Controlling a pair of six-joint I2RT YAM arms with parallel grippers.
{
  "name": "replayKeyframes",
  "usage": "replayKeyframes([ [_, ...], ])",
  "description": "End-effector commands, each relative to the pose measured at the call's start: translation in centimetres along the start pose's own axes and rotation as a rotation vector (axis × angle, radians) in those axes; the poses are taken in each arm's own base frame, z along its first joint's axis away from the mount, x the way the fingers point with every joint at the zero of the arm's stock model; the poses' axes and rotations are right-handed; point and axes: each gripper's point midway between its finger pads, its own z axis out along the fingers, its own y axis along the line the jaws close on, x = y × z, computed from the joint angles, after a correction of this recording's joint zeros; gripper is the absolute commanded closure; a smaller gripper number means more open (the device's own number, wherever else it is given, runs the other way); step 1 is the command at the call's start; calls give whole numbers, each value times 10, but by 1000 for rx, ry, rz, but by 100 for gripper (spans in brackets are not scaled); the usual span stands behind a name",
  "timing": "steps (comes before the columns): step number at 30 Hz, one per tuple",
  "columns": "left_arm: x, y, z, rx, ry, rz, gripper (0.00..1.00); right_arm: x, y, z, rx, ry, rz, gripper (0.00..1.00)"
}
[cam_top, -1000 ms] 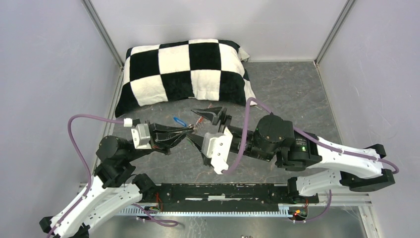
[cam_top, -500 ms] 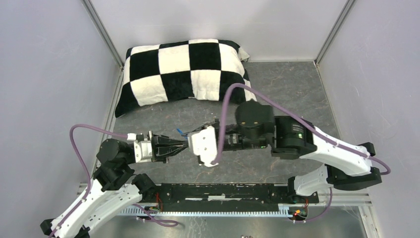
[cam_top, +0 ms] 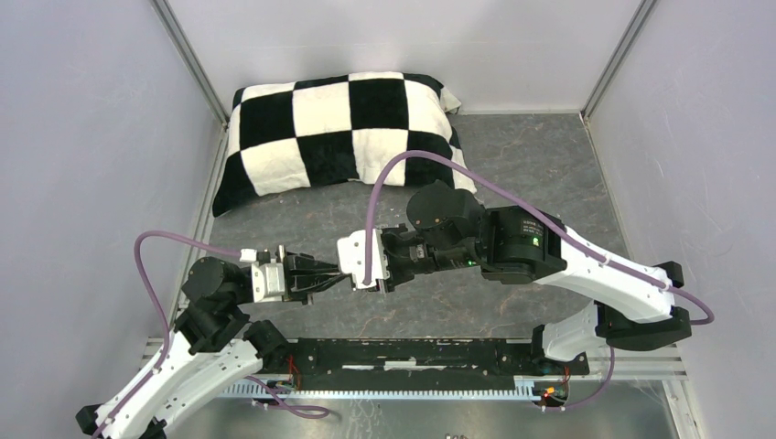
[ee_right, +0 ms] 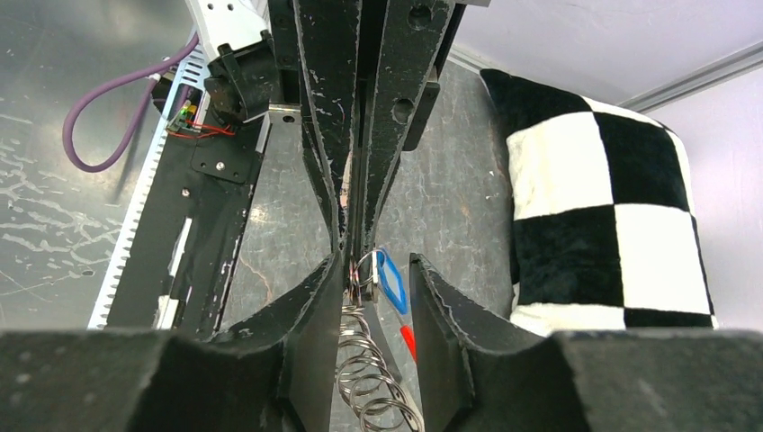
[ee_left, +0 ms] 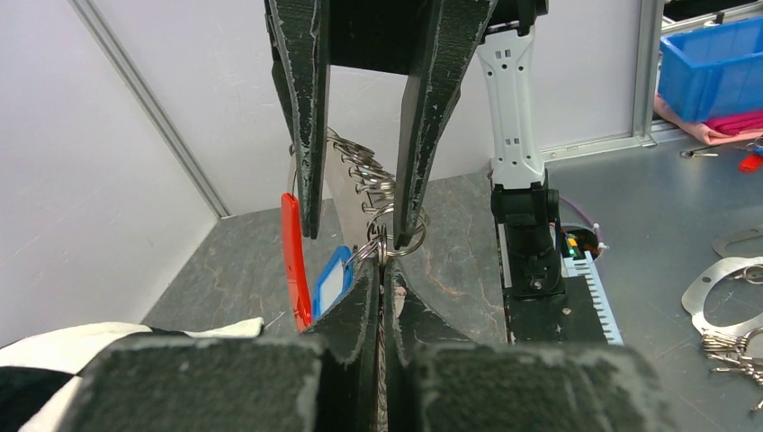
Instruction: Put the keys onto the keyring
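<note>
The keyring is a short row of silvery wire rings set along a flat metal strip. It is held in the air where the two grippers meet nose to nose, above the grey table and in front of the black-and-white checkered pillow. Two keys hang from its end ring, one with a red tag and one with a blue tag with a white window.

The left gripper has its fingers pressed together and pinches that end ring right at the tips. The right gripper has its fingers spread. The row of rings runs up between them, and I cannot tell whether it touches either one.

From above, the right wrist's white housing hides the rings and tags completely, and only the two arms reaching toward each other can be made out. The left wrist camera shows both tags side on, with a blue bin far behind. The right wrist camera looks down the rings, showing the blue tag plainly but only a sliver of the red.
</note>
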Motion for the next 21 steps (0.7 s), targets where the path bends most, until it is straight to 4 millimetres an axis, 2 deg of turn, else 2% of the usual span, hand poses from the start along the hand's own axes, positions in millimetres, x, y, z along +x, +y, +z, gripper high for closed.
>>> replayKeyframes([
  [1, -12, 0, -1, 5, -38, 74, 98, -13, -5, -17, 21, -42, 30, 60],
  [7, -14, 1, -1, 6, -42, 69, 98, -13, -8, -23, 43, -51, 42, 52],
  [14, -16, 2, -1, 0, -47, 69, 98, -4, -5, -22, 31, -16, 34, 59],
  [21, -14, 2, 0, -1, -41, 70, 98, -1, -4, -12, 15, 2, 32, 60],
])
